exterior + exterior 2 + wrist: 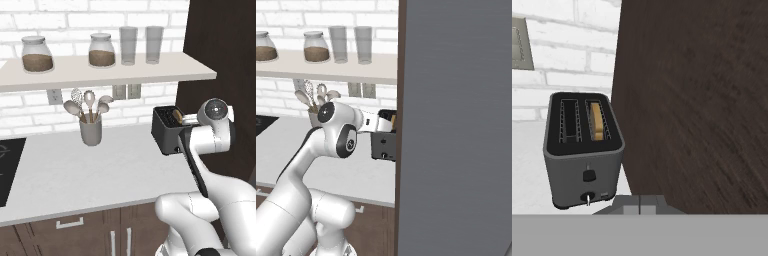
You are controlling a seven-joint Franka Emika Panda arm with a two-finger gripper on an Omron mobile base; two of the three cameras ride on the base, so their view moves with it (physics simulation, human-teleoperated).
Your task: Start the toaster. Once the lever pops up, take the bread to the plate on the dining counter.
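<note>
Dark toaster [582,150]: one, two slots | bread [598,121]: one slice, right slot | lever [588,175]: one | claw [639,202]: clenched, empty

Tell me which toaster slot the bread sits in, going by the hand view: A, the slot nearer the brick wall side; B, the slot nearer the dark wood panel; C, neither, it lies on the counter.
B: in the hand view the bread stands in the toaster slot next to the dark wood panel; the other slot is empty.

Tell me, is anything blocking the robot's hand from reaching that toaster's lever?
Nothing visible does. In the hand view the shut gripper faces the toaster end-on, with its lever exposed; the dark cabinet wall stands beside, not between.
</note>
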